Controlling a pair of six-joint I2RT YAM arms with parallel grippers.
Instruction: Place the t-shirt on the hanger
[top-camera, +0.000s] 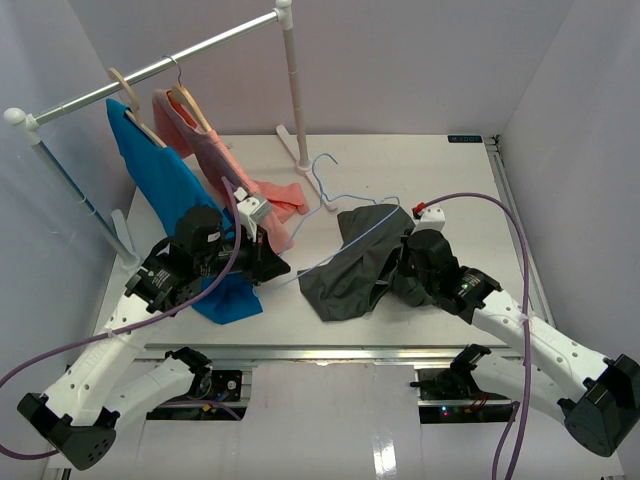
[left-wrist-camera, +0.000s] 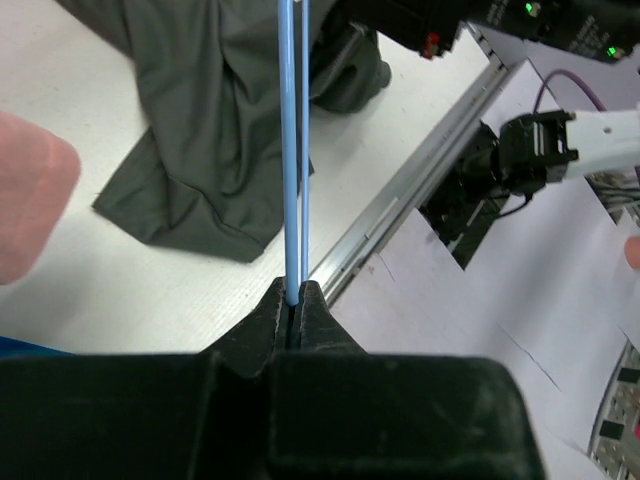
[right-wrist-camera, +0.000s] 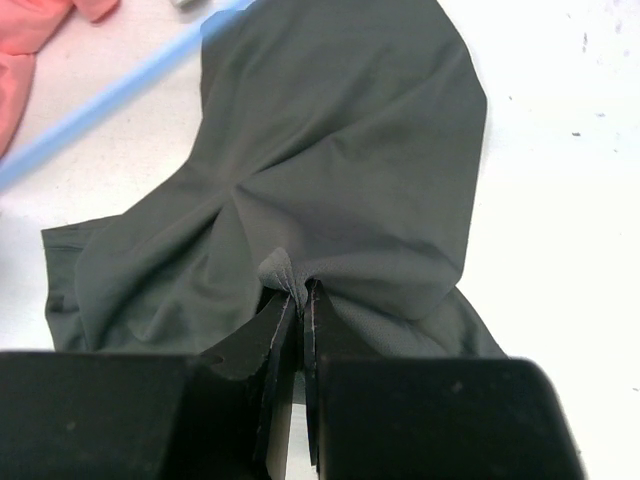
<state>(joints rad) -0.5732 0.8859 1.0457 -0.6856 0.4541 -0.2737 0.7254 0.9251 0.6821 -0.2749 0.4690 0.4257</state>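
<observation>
Gripping hanger (left-wrist-camera: 293, 150) in left claw (left-wrist-camera: 297, 295), pinching t-shirt (right-wrist-camera: 340, 180) in right claw (right-wrist-camera: 300, 295) — both grasped, dressing apparently not yet done.

The t-shirt (top-camera: 345, 275) on the table (top-camera: 450, 160), hanger (left-wrist-camera: 293, 150) across and behind it, rail (top-camera: 200, 50) at back left.

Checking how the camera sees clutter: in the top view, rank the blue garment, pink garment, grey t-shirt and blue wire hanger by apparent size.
Largest: blue garment.
Next: grey t-shirt and pink garment, too alike to rank.
Smallest: wire hanger, a thin outline.
</observation>
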